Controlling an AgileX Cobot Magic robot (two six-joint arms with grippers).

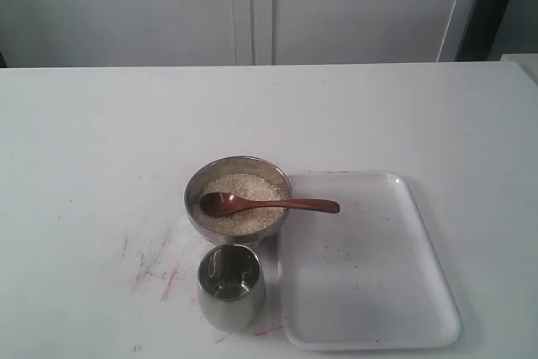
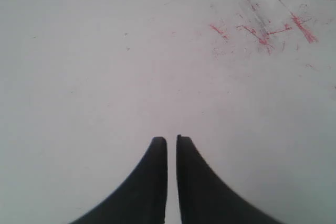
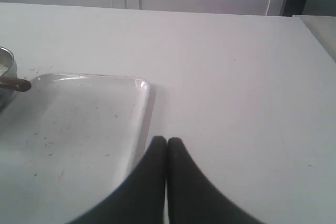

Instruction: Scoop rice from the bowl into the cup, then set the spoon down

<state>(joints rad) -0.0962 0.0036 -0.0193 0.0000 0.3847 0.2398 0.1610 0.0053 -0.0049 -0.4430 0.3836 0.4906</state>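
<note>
Rounded steel cup (image 1: 230, 285); wooden spoon (image 1: 271, 204) on grainy rice (image 1: 252, 187); left tool (image 2: 171, 140), right tool (image 3: 167, 141) closed, empty.

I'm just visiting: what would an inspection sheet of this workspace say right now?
Surface: white table, red smears beside the cup.
Job's things: rice in the bowl; spoon resting in it, handle over the tray; cup upright, no rice visible inside.
Clutter: white tray right of the bowl.
Grippers: left gripper shut, empty; right gripper shut, empty.
Cables: nothing seen.
Surroundings: white cabinet doors behind.
</note>
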